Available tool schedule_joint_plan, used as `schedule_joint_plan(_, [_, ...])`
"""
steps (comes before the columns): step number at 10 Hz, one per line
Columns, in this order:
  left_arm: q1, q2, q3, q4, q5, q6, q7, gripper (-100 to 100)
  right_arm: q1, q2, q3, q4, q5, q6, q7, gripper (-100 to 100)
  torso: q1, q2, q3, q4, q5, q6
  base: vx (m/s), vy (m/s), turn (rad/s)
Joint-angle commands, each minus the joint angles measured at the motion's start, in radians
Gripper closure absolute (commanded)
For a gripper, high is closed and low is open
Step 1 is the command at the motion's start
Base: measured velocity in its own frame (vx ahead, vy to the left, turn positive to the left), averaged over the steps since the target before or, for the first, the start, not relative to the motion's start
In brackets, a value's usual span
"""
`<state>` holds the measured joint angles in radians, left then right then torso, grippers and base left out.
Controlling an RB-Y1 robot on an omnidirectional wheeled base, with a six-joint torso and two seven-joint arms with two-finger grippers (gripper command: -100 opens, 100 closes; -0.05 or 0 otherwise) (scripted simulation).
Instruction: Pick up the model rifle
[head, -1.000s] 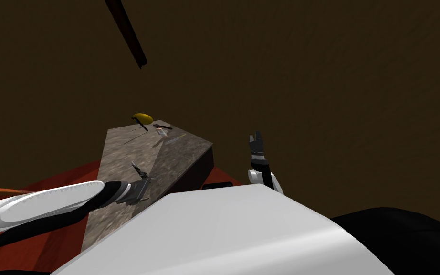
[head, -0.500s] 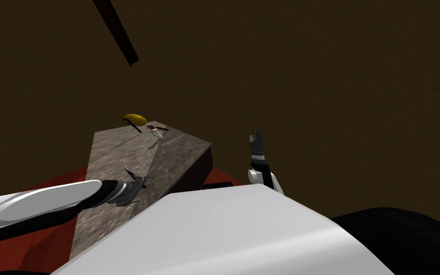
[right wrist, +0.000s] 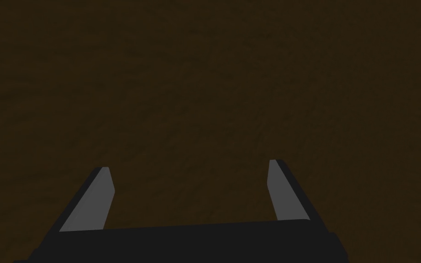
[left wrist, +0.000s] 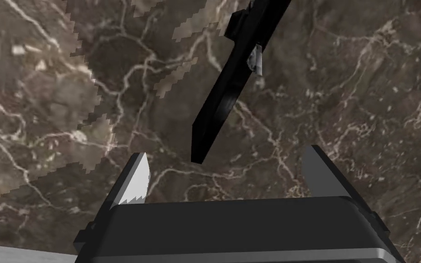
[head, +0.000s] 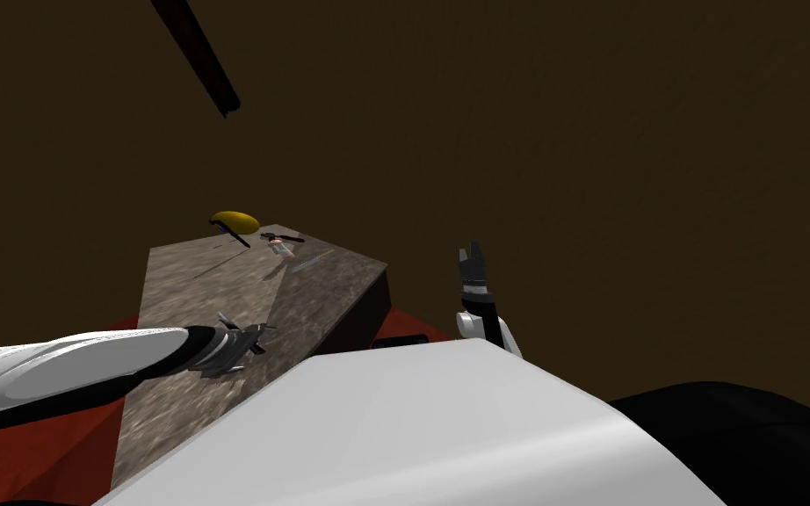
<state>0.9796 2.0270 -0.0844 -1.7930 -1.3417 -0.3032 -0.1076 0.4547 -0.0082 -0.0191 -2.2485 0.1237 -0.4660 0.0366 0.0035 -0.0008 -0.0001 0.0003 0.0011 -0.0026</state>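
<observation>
Turned a touch; my left gripper [left wrist: 227, 154], fingers spread, sits just short of the model rifle [left wrist: 232, 86], so advance, straddle squarely, then squeeze.

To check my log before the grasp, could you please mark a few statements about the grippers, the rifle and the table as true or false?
1. The left gripper is open. True.
2. The rifle is clamped between its fingers. False: it lies on the table, and the fingers do not touch it.
3. The right gripper is shut. False: it is open, raised beside the table.
4. A yellow thing lies at the table's far end. True.
</observation>
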Motion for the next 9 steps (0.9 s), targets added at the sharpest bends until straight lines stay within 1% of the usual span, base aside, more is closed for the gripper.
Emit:
schedule_joint_plan(1, [-0.036,0.007,-0.05,0.007,0.015,0.003,-0.035,-100,0.0,0.0,0.0,0.0,0.0,0.0,0.0,0,0.0,0.0,0.0,0.0,0.0,0.0,-0.001,0.019,0.004])
schedule_joint_plan(2, [-0.024,0.044,-0.059,0.022,-0.028,0.012,-0.04,-100,0.0,0.0,0.0,0.0,0.0,0.0,0.0,0,-0.001,0.0,0.0,0.0,0.0,0.0,-0.003,0.021,-0.103])
schedule_joint_plan(3, [-0.024,0.044,-0.058,0.022,-0.028,0.012,-0.04,-100,0.0,0.0,0.0,0.0,0.0,0.0,0.0,0,-0.001,0.0,0.0,0.0,0.0,0.0,-0.008,0.026,-0.07])
schedule_joint_plan(4, [-0.014,0.078,-0.066,0.036,-0.066,0.021,-0.045,-100,0.0,0.0,0.0,0.0,0.0,0.0,0.0,0,-0.001,0.0,0.0,0.0,0.0,0.0,-0.019,0.04,-0.107])
schedule_joint_plan(5, [-0.014,0.078,-0.066,0.036,-0.066,0.021,-0.045,-100,0.0,0.0,0.0,0.0,0.0,0.0,0.0,0,0.0,0.001,0.0,0.0,0.0,0.0,-0.015,0.038,-0.053])
schedule_joint_plan(7, [0.003,0.133,-0.078,0.061,-0.129,0.036,-0.052,-100,0.0,0.0,0.0,0.0,0.0,0.0,0.0,0,0.0,0.0,0.0,0.0,0.0,0.0,-0.002,0.048,-0.089])
schedule_joint_plan(9, [0.013,0.17,-0.086,0.079,-0.172,0.046,-0.057,-100,0.0,0.0,0.0,0.0,0.0,0.0,0.0,0,0.001,0.001,0.0,0.0,0.0,0.0,-0.028,0.052,-0.094])
